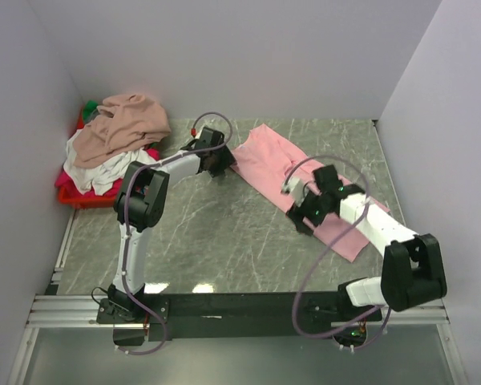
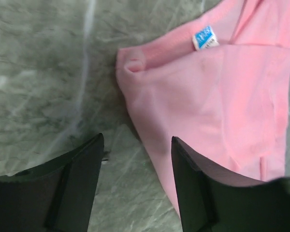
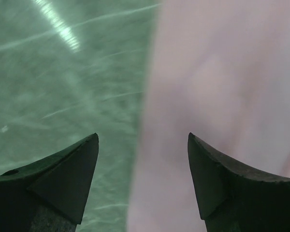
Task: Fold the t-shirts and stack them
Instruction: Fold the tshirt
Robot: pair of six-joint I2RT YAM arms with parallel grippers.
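Light pink cotton t-shirt [image 1: 264, 160] lies strip-wise on the grey marbled bench [image 1: 224, 233], apparently part-folded; no stack yet. Left jaws and right jaws stand apart at its edge, holding nothing. Tan, white and magenta shirts [image 1: 116, 136] lie heaped in the red plastic basket [image 1: 88, 200].

Table [image 1: 224, 241]: grey-green marbled surface, directly beneath the left gripper [image 1: 218, 167] and the right gripper [image 1: 301, 218]. Red plastic basket [image 1: 82, 198]: well to the left of the left gripper, beside the pale side wall [image 1: 24, 120]. Aluminium rail [image 1: 64, 309]: along the table's near edge, well on the near side of both grippers.
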